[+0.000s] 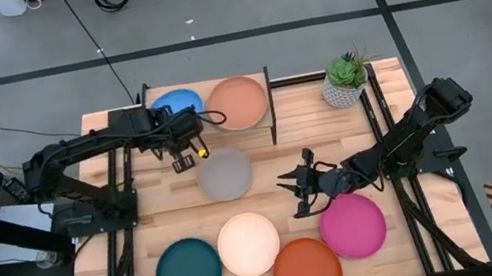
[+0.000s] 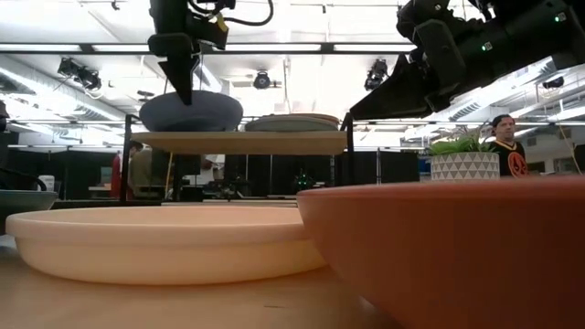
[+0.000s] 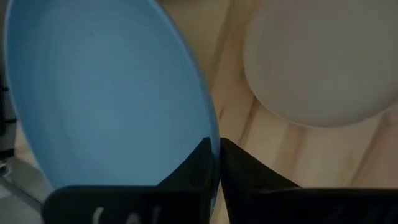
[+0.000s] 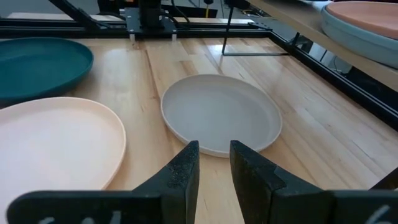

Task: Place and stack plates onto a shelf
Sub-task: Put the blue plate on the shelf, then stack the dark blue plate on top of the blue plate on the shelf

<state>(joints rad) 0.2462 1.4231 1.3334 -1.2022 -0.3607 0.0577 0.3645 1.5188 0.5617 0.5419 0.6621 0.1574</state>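
- Shelf [image 1: 257, 116] at your table's far edge — blue plate [image 1: 180, 100] and peach plate [image 1: 238, 102] lie side by side on it.
- Left gripper [image 3: 213, 163]: fingers pinched on the blue plate's rim.
- Right gripper [image 4: 214, 163]: fingers slightly apart, empty, facing the grey plate [image 4: 219, 116] at mid-table.
- Teal plate [image 1: 188, 272], cream plate [image 1: 248, 243], orange plate [image 1: 307, 271], magenta plate [image 1: 353, 225] along your near edge.

Around the grey plate [image 1: 225, 174], bare tabletop lay open toward the right gripper [image 1: 298, 191]. The shelf [image 1: 267, 85] (both halves plate-covered) blocked the far side, with the left gripper [image 1: 183, 155] crowding its near-left edge.
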